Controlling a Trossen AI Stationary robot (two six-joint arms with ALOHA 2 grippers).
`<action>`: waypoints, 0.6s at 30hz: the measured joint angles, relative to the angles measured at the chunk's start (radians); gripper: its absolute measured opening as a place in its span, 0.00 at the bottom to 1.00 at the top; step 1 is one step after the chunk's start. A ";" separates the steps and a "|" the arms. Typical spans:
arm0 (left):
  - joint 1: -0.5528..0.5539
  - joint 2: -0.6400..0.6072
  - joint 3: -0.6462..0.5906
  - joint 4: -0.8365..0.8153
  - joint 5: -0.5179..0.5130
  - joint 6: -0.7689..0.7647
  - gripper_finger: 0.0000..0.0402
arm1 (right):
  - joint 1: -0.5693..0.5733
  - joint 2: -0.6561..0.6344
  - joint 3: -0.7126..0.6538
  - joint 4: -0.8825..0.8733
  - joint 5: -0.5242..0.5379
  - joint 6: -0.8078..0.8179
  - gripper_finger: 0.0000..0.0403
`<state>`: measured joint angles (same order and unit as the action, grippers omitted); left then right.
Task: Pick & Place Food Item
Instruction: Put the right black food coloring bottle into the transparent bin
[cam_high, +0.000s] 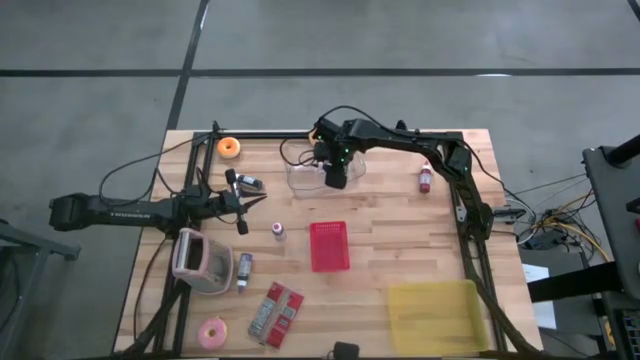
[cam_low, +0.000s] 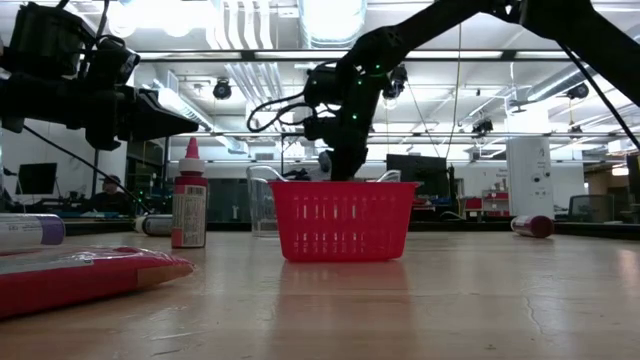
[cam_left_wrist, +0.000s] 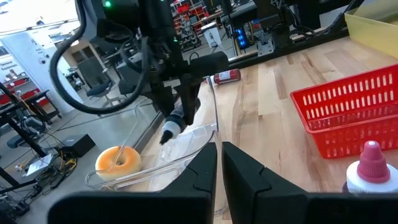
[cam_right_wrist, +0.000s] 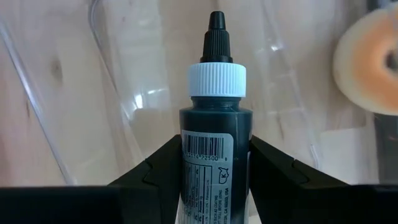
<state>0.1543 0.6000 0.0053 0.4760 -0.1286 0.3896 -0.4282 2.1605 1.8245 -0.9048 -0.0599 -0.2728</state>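
Observation:
A dark bottle (cam_right_wrist: 216, 140) with a white ribbed cap and a black nozzle is held in my right gripper (cam_high: 336, 178), nozzle downward, over a clear plastic container (cam_high: 318, 176) at the table's far middle. In the left wrist view the bottle (cam_left_wrist: 171, 126) hangs at the container's (cam_left_wrist: 186, 146) rim. I cannot tell whether it touches the container. An orange donut (cam_high: 229, 147) lies at the far left. A red basket (cam_high: 329, 246) stands mid-table. My left gripper (cam_high: 243, 205) waits shut at the left. My right gripper pinches the bottle's dark body (cam_right_wrist: 186, 155) between its two fingers (cam_right_wrist: 158, 165), just behind the white cap. The fingers come from above, pointing steeply down, along the bottle. The bottle hangs nozzle-down, clear of the table.
A pink-capped small bottle (cam_high: 278, 231) stands left of the basket. A red-capped bottle (cam_high: 425, 178) lies far right. A yellow bin (cam_high: 435, 315) sits near right. A pink-grey device (cam_high: 198, 260), a red packet (cam_high: 276, 312) and a pink donut (cam_high: 212, 333) lie near left.

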 joint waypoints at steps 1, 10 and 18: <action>0.000 0.000 0.000 0.000 0.000 0.000 0.07 | -0.001 0.000 -0.001 0.000 -0.002 0.007 0.37; 0.000 0.000 0.000 0.000 0.000 0.000 0.07 | -0.014 0.001 -0.005 0.007 -0.001 0.125 0.37; 0.000 0.000 0.000 0.000 0.000 0.000 0.07 | -0.014 0.001 -0.074 0.088 -0.009 0.124 0.37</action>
<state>0.1542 0.5999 0.0054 0.4759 -0.1287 0.3894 -0.4423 2.1612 1.7503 -0.8170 -0.0691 -0.1485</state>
